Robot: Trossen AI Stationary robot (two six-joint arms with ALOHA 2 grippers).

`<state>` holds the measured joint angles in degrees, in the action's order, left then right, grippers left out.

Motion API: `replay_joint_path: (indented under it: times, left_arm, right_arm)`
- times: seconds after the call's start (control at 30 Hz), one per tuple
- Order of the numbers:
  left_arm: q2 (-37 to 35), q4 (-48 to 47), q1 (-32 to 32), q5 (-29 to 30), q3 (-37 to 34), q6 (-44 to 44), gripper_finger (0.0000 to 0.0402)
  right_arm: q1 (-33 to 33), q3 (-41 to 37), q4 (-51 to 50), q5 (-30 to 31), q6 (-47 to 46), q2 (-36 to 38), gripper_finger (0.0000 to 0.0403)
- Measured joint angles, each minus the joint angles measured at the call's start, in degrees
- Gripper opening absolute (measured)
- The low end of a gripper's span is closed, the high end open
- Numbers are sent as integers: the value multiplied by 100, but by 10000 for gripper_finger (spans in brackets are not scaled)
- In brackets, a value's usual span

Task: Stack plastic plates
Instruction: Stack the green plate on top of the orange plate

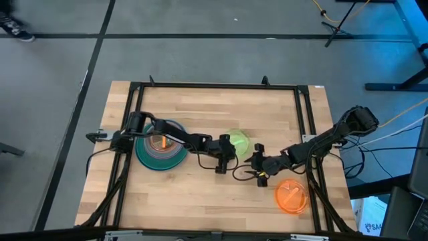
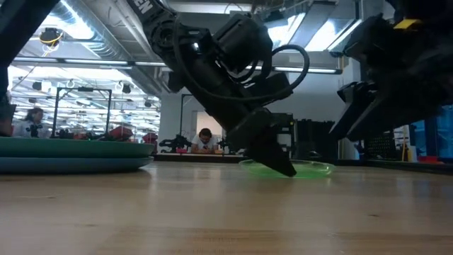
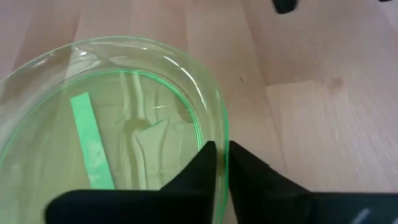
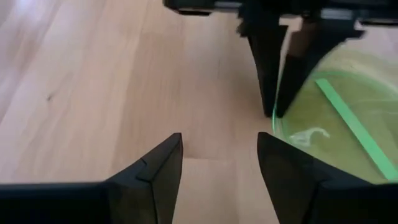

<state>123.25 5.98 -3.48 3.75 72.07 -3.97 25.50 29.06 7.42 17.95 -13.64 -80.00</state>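
A see-through lime plate lies near the table's middle. My left gripper is at the plate's left near edge, shut on its rim. My right gripper is open just to the right and nearer, over bare wood, touching nothing. A stack of plates, with a green one outermost and a small orange one on top, rests flat on the table's left part under the left arm. A single orange plate lies flat near the right near corner. My left gripper pinches the lime plate's raised rim, one finger inside the plate and one outside. The fingers slant down from above and from the table's left. In the low view the plate still sits on the table.
A black frame runs around the table's far, left and right sides. Bare wood lies along the near edge between the stack and the orange plate, and across the far half. Cables trail behind the right arm. People sit in the room beyond.
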Motion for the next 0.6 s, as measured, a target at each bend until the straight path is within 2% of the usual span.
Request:
replay_joint_path:
  times: [0.13,0.37,0.6]
  left_arm:
    - [-140,-207,-118,256,-4,-92,4]
    - [-733,-846,-263,927,-22,-262,5]
    - [-1156,-1675,-290,1116,-15,-102,3]
  right_arm:
    - [0,-2,-123,53,6,-3,198]
    - [43,-316,560,-102,44,-3,198]
    - [41,-382,652,-100,161,-3,198]
